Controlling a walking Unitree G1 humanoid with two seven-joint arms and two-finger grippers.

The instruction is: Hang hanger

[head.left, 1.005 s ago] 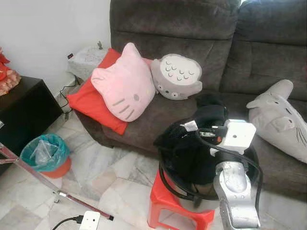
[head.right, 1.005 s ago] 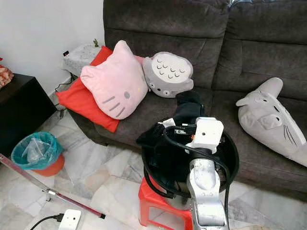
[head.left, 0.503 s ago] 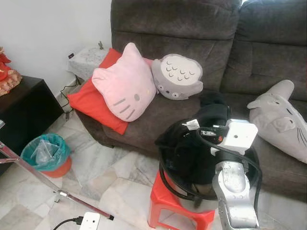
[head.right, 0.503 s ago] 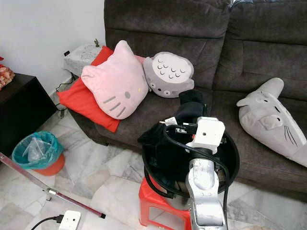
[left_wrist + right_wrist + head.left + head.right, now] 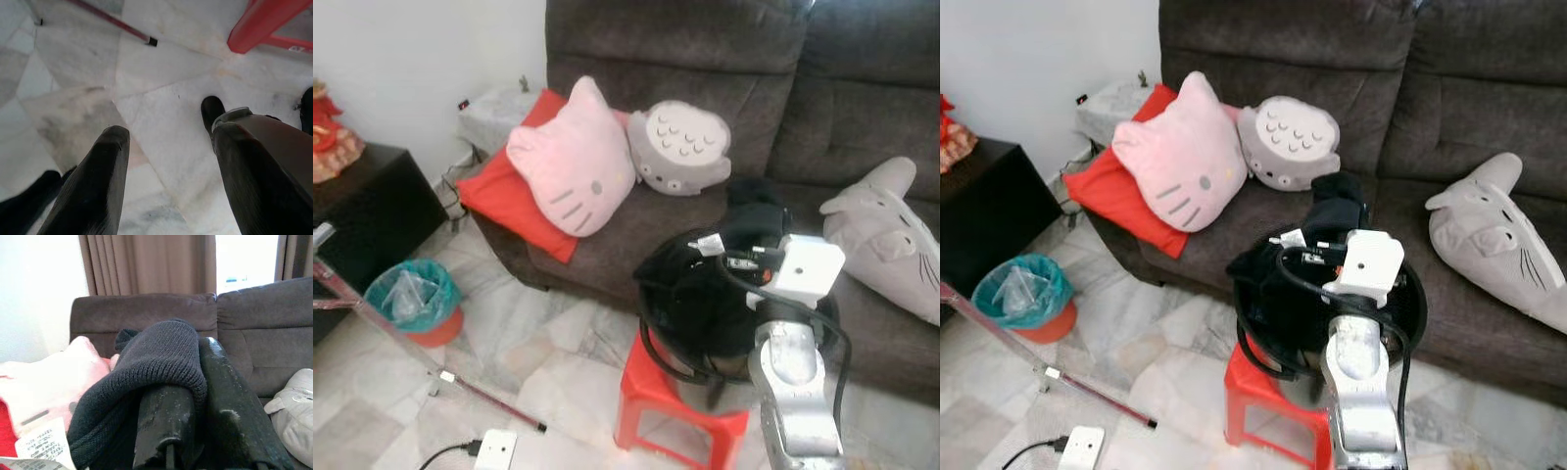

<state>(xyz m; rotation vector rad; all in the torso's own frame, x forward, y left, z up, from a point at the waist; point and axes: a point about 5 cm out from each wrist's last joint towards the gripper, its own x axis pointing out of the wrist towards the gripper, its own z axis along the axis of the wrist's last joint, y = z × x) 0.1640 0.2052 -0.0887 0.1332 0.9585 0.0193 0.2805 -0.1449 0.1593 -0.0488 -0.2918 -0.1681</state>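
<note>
Right tool is clamped on a dark knit garment: ribbed navy-black fabric is draped over one finger and pinched against the other, with a white care label seen at its lower edge. In the head views the same garment is seen as a black bundle held above a black round basket, which is seated on a red plastic stool just in front of the dark grey sofa. No hanger can be made out; whether one is buried in the fabric cannot be told. Right arm is raised from below, white wrist block at the basket rim. Left tool is hung low over the marble floor, fingers spread wide, nothing between them; a red stool leg is seen near it. On the sofa: a pink cat cushion is leaned on a red cushion, a grey round plush is touching it, and a grey plush is laid well apart on the right. A teal bin is stood beside a black cabinet.
</note>
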